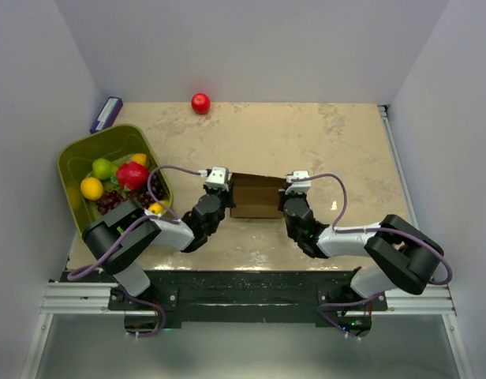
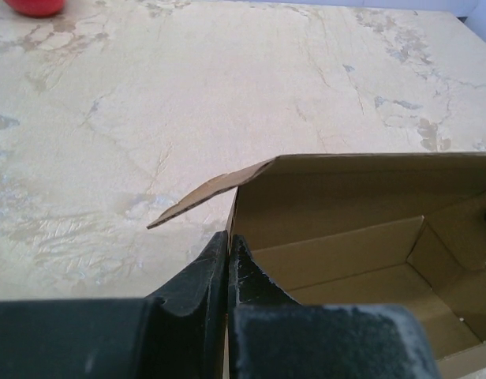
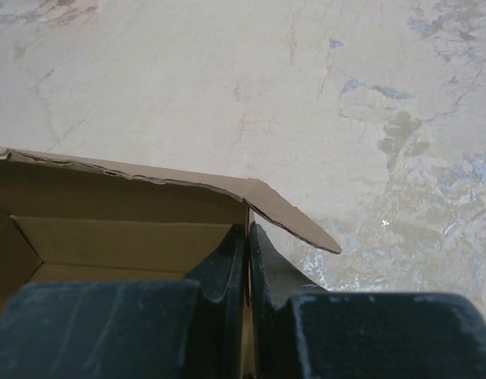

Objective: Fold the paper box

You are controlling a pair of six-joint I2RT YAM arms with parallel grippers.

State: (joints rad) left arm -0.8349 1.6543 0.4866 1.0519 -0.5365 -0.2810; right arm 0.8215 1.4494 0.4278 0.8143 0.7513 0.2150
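The paper box [image 1: 256, 197] is a small brown carton, open on top, standing on the table between my two arms. My left gripper [image 1: 225, 192] is shut on its left end wall; in the left wrist view the gripper [image 2: 228, 239] pinches the wall's edge, with the box interior [image 2: 361, 237] to the right and a side tab [image 2: 207, 193] sticking out leftwards. My right gripper [image 1: 287, 193] is shut on the right end wall; in the right wrist view the gripper [image 3: 248, 230] clamps the wall, one finger inside the box [image 3: 117, 213], and a tab [image 3: 294, 217] flares rightwards.
An olive-green bin [image 1: 77, 154] holding several fruits stands at the left. A red ball [image 1: 200, 103] lies at the table's far edge; its red edge [image 2: 34, 6] shows top left in the left wrist view. A blue-and-white object [image 1: 106, 114] rests at the far left corner.
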